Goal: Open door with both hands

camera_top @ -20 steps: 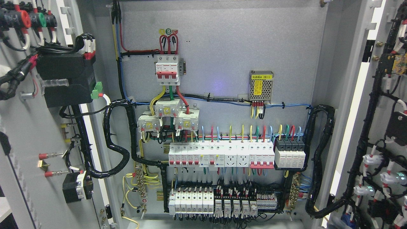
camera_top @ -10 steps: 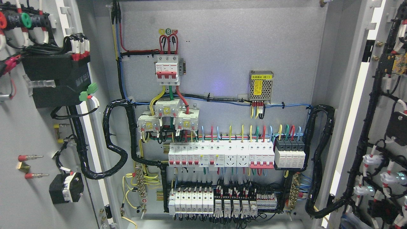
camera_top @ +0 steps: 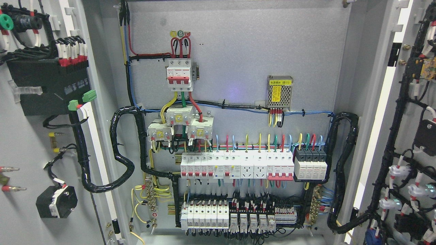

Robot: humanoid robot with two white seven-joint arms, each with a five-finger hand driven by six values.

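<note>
Neither robot hand appeared in the head view, so the state of the fingers could not be told.

Nearest on the left stood the grey metal left door (camera_top: 24,143), swung wide with its inner face showing. It carried a black rectangular module (camera_top: 47,85) high up, a small black socket block (camera_top: 56,201) low down, and a black wrapped cable bundle (camera_top: 117,149) that looped from the door across to the cabinet.

Nearest on the right stood the grey metal right door (camera_top: 381,112), also open, its inner face lined with black wire looms and white connectors (camera_top: 403,170).

Between the doors, farther back, lay the grey back panel of the electrical cabinet (camera_top: 238,51). A white three-pole breaker with a red bar (camera_top: 179,75) sat upper left on it, and a small perforated metal power supply with a yellow label (camera_top: 280,91) upper right. Below them ran a row of white breakers and sockets (camera_top: 236,165), with a lower row of white terminal blocks and relays (camera_top: 228,216) near the bottom.
</note>
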